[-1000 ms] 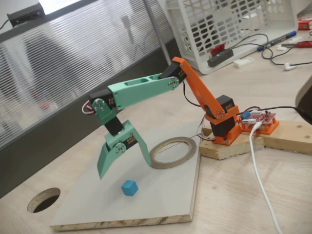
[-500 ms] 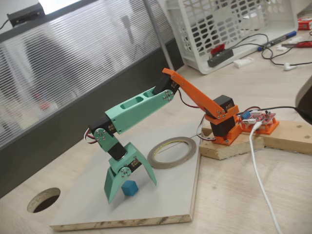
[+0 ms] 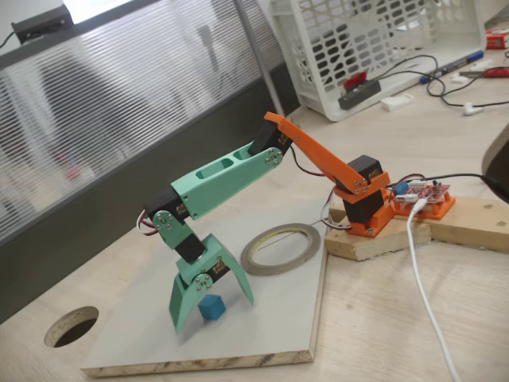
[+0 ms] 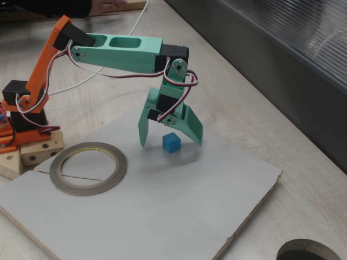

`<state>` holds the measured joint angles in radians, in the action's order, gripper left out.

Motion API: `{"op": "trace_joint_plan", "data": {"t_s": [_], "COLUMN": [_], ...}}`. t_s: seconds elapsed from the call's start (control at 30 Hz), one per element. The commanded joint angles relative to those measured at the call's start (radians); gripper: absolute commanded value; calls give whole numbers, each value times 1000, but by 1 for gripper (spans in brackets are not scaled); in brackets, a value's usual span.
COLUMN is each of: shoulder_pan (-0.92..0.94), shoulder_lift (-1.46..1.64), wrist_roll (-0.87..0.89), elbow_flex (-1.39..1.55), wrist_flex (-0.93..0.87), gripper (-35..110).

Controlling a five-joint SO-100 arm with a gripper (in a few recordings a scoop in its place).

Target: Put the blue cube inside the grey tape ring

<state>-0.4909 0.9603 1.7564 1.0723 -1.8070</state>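
Observation:
The blue cube rests on the grey board. My green gripper points down over it, open, one finger on each side of the cube with a gap to both. The fingertips sit at or just above the board. The grey tape ring lies flat on the same board, a few cube widths away, toward the arm's orange base. Nothing is inside the ring.
The grey board lies on a wooden tabletop with a round dark hole near its corner. A white cable runs past the wooden base block. A white basket stands at the back.
One second ago the gripper hung above the cube. It came down around the cube. In the last half second it barely moved.

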Motion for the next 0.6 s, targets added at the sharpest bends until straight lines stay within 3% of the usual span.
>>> {"op": "trace_joint_plan", "data": {"t_s": [0.0, 0.3, 0.57], "shoulder_pan": [-8, -5, -5], "shoulder_lift": [29, 31, 25], "wrist_roll": [15, 9, 15], "elbow_flex": [-11, -120, -137], "wrist_flex": [-5, 198, 215], "gripper": [86, 44, 31]}}
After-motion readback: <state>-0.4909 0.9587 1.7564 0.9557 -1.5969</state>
